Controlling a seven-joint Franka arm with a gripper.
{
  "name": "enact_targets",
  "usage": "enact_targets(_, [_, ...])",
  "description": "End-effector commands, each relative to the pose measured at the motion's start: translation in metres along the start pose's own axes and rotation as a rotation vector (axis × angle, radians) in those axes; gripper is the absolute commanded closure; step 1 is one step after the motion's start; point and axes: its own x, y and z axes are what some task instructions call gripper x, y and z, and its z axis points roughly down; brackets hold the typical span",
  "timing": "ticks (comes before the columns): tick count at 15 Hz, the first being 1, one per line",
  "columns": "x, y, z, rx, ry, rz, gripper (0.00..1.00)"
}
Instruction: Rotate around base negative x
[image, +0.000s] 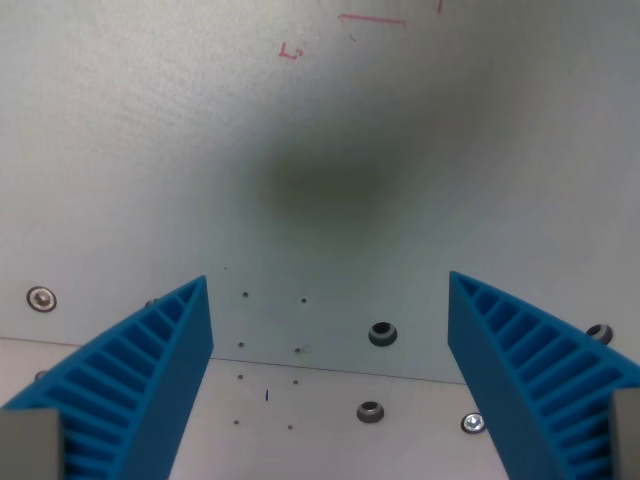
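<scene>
Blue ribbed gripper (330, 330), fingers wide apart and holding nothing, hangs above the grey metal plate (300, 150) with its bolts (382, 333), presumably because the rotation concerns only the arm.

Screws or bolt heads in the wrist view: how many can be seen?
5: far left, centre-right, below it, by the right finger, and the right edge. The blue fingers may hide more.

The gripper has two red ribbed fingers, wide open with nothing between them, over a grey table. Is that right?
Not quite. The wrist view shows the gripper's ribbed fingers are blue, not red. They are wide open, nothing between them, over the grey table.
</scene>
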Motion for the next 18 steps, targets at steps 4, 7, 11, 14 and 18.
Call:
enact_targets(4, [0.0004, 0.0001, -0.003, -0.047, 0.0, 0.001, 0.0])
enact_targets(7, [0.0004, 0.0001, -0.003, -0.082, -0.006, 0.002, 0.0])
enact_targets(11, [0.0004, 0.0001, -0.003, -0.128, -0.013, 0.003, 0.0])
enact_targets(14, [0.0004, 0.0001, -0.003, -0.162, -0.019, 0.004, 0.0])
enact_targets(18, [0.0004, 0.0001, -0.003, -0.208, -0.027, 0.005, 0.0])
